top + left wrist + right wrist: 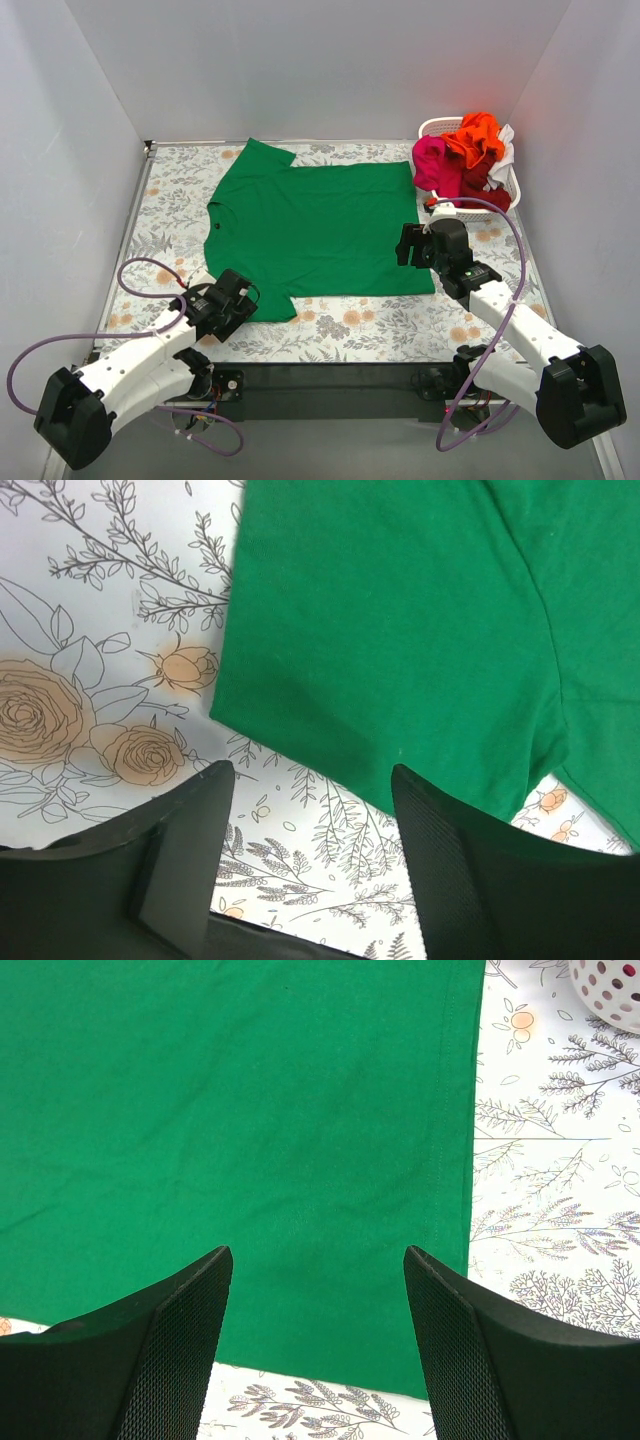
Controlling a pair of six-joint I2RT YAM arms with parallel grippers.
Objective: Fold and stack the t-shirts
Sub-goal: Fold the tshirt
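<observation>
A green t-shirt (pixel 315 225) lies spread flat on the floral tablecloth, neck to the left and hem to the right. My left gripper (pixel 240 290) is open and empty above the near sleeve (pixel 400 650), its jaws over bare cloth beside the sleeve's edge. My right gripper (pixel 408 245) is open and empty above the shirt's near hem corner (pixel 330 1160). Orange (pixel 475 137), magenta pink (pixel 432 160), dark red (pixel 480 180) and white (pixel 506 145) t-shirts are heaped in the basket.
A white plastic basket (pixel 436 127) stands at the back right; its perforated wall (pixel 610 985) shows in the right wrist view. White walls close in the table on three sides. Purple cables loop beside both arms.
</observation>
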